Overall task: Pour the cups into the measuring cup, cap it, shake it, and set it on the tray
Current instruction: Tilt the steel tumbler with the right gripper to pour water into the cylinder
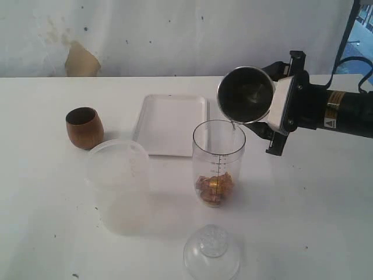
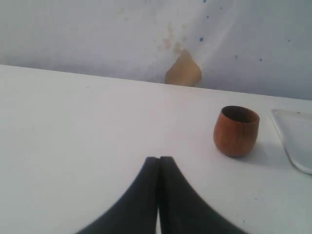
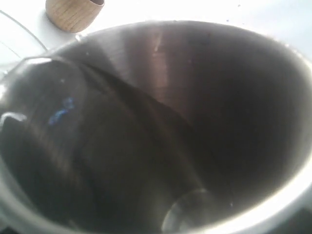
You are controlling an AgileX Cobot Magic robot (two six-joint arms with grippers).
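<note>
My right gripper [image 1: 270, 99] is shut on the brushed-steel tumbler [image 1: 246, 94], tipped on its side with its mouth over the clear measuring cup [image 1: 218, 160]. A thin stream runs from the tumbler's rim into the measuring cup, which holds brownish-gold pieces at its bottom. In the right wrist view the tumbler's dark inside [image 3: 161, 122] fills the picture and hides the fingers. The dark-brown wooden cup [image 1: 84, 127] [image 2: 236, 130] stands upright at the left. The white tray [image 1: 170, 122] lies behind the measuring cup. My left gripper [image 2: 159, 159] is shut on nothing, short of the wooden cup.
A frosted plastic tub [image 1: 119, 186] stands left of the measuring cup, in front of the wooden cup. A clear domed lid [image 1: 211, 254] lies at the front edge. The tray's corner [image 2: 295, 141] shows beside the wooden cup. A stained wall closes the back.
</note>
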